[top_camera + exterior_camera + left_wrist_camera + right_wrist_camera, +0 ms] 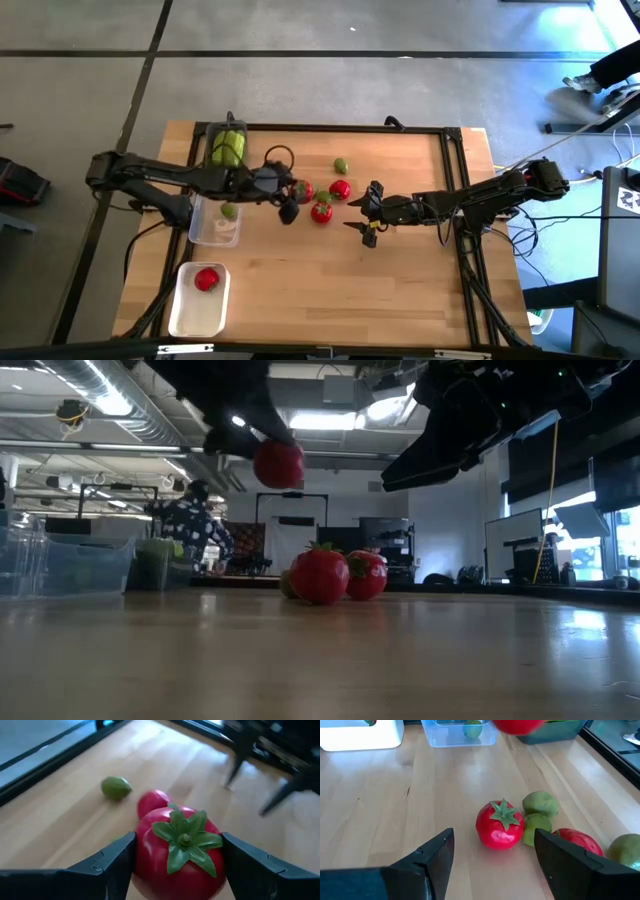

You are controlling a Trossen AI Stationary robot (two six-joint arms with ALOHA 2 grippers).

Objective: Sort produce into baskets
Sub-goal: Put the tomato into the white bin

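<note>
My left gripper [297, 196] is shut on a red tomato [180, 852], held above the table's middle [278, 463]. Two more tomatoes [322, 211] [340, 188] and three green fruits [341, 165] rest on the wood nearby. My right gripper [366, 216] is open and empty just right of them, with a tomato [500, 825] and green fruits [540, 804] ahead of its fingers. The dark grey basket [228, 146] holds cucumbers. The clear basket [213, 230] holds a green fruit. The white basket [196, 310] holds a tomato [207, 278]. My left gripper pinches the tomato's two opposite sides [142, 855] between its two fingers [115, 862]. Its green top [185, 840] faces back toward the wrist. The fingers come from the table's left. The tomato is lifted clear of the table.
The three baskets stand along the table's left side, from far to near. A black frame rail [340, 128] runs along the table's far edge. Bare wood [330, 290] lies toward the near edge. A person [195, 530] shows in the room beyond the table.
</note>
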